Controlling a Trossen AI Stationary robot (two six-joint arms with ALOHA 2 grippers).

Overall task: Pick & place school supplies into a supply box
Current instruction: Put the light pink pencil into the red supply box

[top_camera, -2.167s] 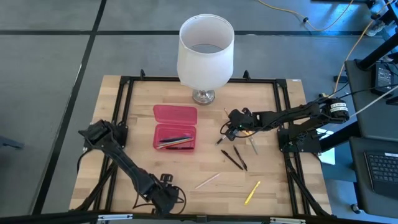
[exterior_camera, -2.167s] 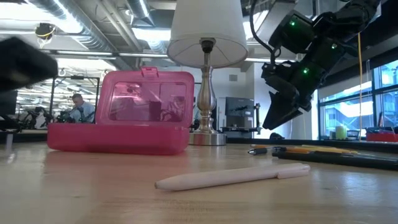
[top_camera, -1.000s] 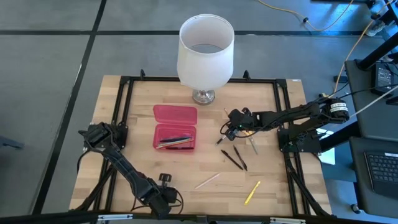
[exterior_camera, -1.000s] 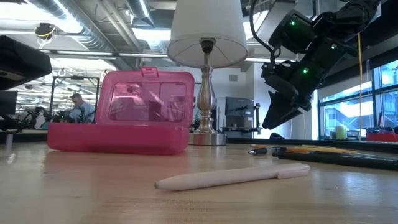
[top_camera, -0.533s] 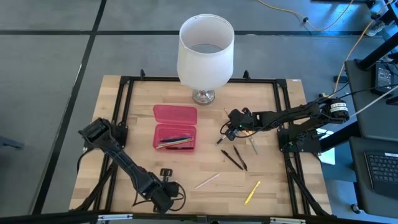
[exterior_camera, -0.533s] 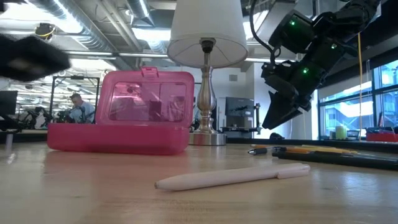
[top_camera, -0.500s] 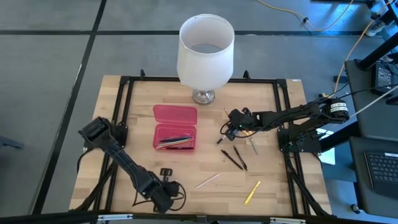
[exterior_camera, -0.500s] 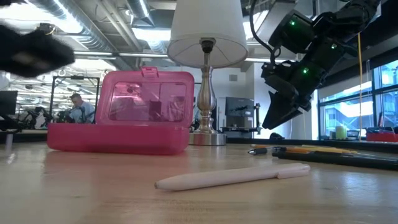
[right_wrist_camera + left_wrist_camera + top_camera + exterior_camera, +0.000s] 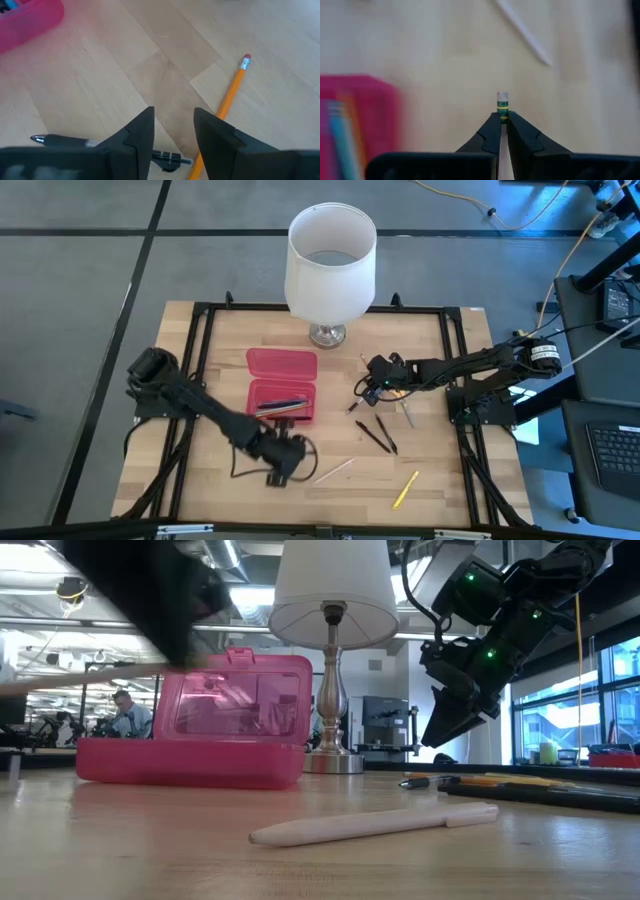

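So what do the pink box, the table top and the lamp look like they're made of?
The supply box looks like glossy translucent pink plastic: light and shapes show through its raised lid. The table top looks like pale, matte wood, with grain and plank seams showing. The lamp seems to have a shiny metal stem and a white shade, perhaps fabric.

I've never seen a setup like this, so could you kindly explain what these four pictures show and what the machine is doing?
Two dark robot arms work at a wooden table. One picture looks straight down, one looks level across the tabletop, and two come from cameras on the wrists. The left gripper, near the front of the table, is shut on a pencil; its eraser end pokes out between the fingers. The right gripper hangs open over loose pens and an orange pencil. The open pink supply box already holds a few supplies. A pale pen, a yellow pen and a white lamp are there too.
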